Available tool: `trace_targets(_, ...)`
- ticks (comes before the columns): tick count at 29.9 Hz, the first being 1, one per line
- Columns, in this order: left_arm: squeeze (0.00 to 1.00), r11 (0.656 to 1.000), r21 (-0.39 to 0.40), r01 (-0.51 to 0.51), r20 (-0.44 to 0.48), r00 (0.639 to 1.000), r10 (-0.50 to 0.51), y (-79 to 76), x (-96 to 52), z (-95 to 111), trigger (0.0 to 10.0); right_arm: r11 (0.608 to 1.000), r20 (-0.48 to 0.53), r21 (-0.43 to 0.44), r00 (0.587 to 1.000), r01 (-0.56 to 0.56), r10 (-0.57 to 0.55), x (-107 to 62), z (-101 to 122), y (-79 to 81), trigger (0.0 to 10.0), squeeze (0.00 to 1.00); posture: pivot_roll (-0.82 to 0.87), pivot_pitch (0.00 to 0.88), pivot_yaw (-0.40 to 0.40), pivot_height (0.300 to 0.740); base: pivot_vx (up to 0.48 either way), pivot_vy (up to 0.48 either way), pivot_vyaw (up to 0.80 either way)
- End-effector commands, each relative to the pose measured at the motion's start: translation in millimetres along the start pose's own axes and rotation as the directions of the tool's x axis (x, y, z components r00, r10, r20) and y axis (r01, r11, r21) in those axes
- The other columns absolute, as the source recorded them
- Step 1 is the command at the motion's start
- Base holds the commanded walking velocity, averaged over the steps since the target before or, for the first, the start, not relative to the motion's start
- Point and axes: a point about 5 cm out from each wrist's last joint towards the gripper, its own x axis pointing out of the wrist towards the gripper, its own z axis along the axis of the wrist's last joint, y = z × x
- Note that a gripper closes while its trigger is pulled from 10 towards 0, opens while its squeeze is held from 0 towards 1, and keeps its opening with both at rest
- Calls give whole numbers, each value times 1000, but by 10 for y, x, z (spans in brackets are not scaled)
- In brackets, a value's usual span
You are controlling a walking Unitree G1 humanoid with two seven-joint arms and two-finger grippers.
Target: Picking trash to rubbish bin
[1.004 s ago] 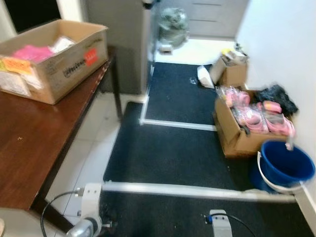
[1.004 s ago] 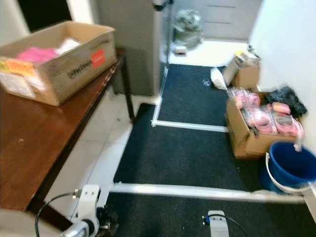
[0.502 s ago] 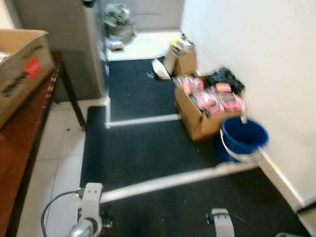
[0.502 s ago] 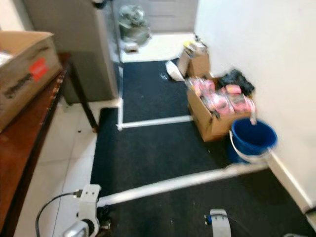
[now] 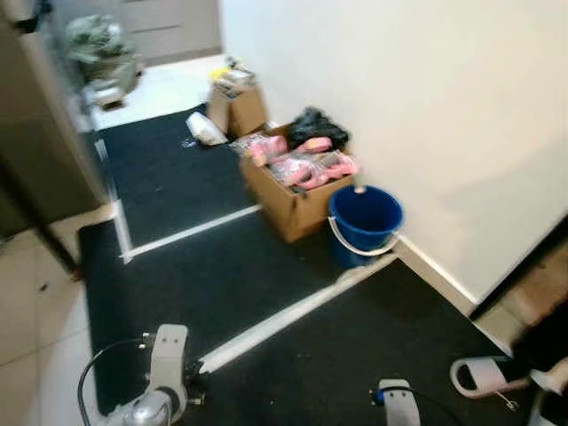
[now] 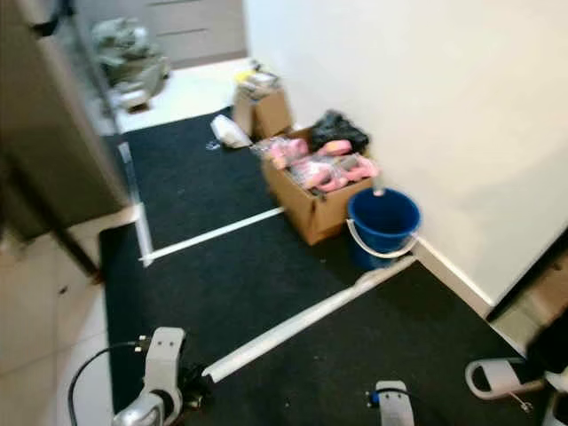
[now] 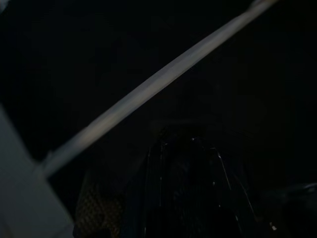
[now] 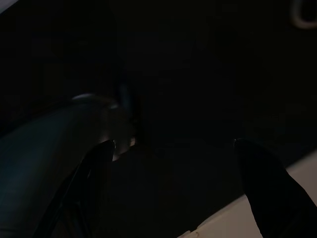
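Arms hang idle at the frame's bottom, right gripper (image 8: 168,163) spread open, left gripper's state untellable, since the blue bucket (image 5: 365,219), mid-right by the wall, lies well ahead.

We are looking at a blue bucket (image 5: 365,220) with a white handle, standing beside a brown cardboard box (image 5: 295,200) that is showing pink packets (image 5: 302,164) and a black bag (image 5: 312,127). Black mats (image 5: 222,275) edged with white strips (image 5: 293,312) are covering pale floor tiles (image 5: 35,302), and a white slipper (image 5: 484,375) is on a person's foot near the white wall (image 5: 399,98).
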Motion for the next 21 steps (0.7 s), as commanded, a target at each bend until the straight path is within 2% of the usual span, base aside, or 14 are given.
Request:
trace_targets(1,0,1000,6,8,-16,1000,-8,-14,-14,-50,10000,1000,-13,-1,1000,2,-2,-4,-36,13,10000,0,-89,61,45,740,0,0,-800)
trace_targets(12,0,1000,-9,18,7,1000,-18,-27,-13,-29,10000,1000,0,-24,1000,-12,12,7,17,37,10000,0,-82,76,32,740,0,0,-800)
trace_targets(15,0,999,-37,36,3,999,-36,-34,-17,-44,10000,997,-16,-52,999,-51,51,8,1,100,10000,0,-81,80,33,740,0,0,0)
trace_targets(21,0,998,-36,45,12,999,-45,-52,-19,-46,10000,996,-1,-64,998,-60,61,6,1,130,10000,0,-80,83,32,740,0,0,0)
